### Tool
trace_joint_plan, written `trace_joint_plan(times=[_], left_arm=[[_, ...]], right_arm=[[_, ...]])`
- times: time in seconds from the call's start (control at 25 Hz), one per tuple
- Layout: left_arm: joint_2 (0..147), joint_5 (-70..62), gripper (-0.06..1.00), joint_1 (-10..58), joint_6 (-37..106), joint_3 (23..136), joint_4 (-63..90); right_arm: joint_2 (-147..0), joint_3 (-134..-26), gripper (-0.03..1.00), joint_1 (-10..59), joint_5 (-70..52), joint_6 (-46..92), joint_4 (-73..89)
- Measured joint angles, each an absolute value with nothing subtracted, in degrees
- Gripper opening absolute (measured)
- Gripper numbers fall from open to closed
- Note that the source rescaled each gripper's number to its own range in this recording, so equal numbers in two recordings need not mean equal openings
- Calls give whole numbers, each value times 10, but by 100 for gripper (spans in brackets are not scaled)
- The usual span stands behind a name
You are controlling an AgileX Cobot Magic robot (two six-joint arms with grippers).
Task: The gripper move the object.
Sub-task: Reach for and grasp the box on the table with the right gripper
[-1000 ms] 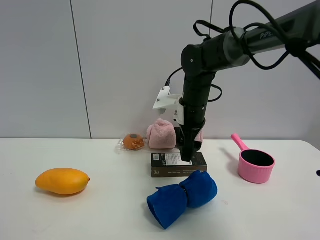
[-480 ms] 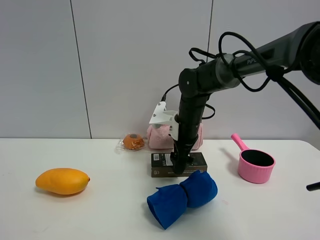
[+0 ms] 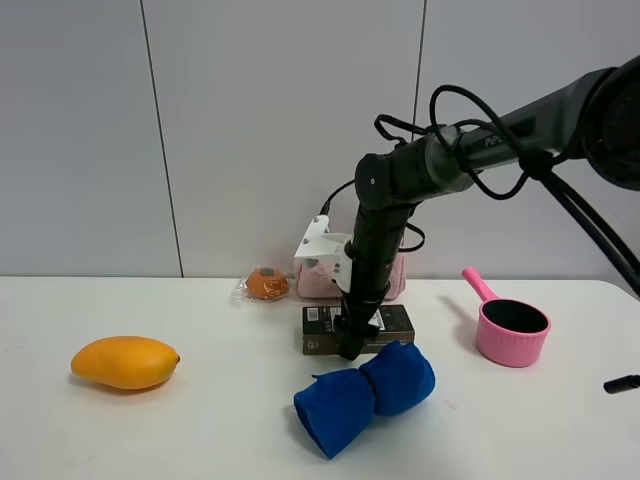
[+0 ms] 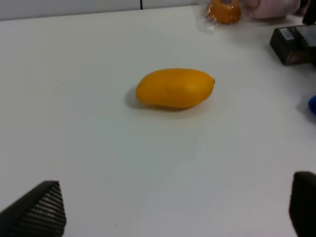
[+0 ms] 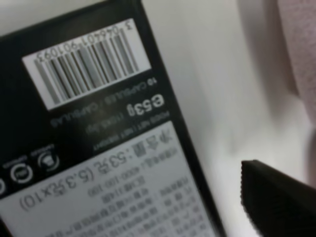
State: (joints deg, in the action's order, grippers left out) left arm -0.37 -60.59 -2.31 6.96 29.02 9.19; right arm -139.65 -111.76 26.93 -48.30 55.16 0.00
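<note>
The dark carton [image 3: 392, 320] with a white label lies flat on the table behind the blue rolled towel [image 3: 365, 395]. My right gripper [image 3: 350, 346] points straight down at the carton's front middle, its tip just above the table. In the right wrist view the carton's barcode and label [image 5: 94, 148] fill the frame, and one black finger [image 5: 279, 202] stands off the carton's edge with bare table between; the other finger is out of frame. My left gripper [image 4: 170, 210] is open and empty, well above the table facing the mango [image 4: 175, 88]. The carton [image 4: 294, 43] shows there too.
A yellow mango [image 3: 125, 362] lies at the left. A wrapped orange item [image 3: 266, 284] and a pink cloth [image 3: 322, 268] sit at the back by the wall. A pink scoop cup [image 3: 512, 331] stands at the right. The towel touches the carton's front.
The right arm has lowered and shifted a little left, bringing its gripper from the carton's top down to its front middle. The carton, towel and mango have not moved.
</note>
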Motion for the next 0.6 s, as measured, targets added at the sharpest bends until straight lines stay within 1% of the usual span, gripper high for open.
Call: trace_joint_plan(times=[0.08,0.36,0.4,0.44,0.52,0.6], left_arm=[[-4,-606,100,-23,70,290,92],[-4,-606,100,-23,70,290,92],[-4,-606,100,-23,70,290,92],[-4,-606,100,-23,70,290,92],[-4,-606,100,-23,70,290,92],[-4,-606,100,-23,70,290,92]], right_arm=[[-1397,-1118,82,269,-479,553,4],[-1401,-1119,78,269,-476,554,11],[-1401,-1119,75,269,-476,554,12],[-1401,-1119,69,269,-477,554,13],[-1401,-1119,50,269,-484,554,15],[-1402,-1119,25,269,-488,554,17]])
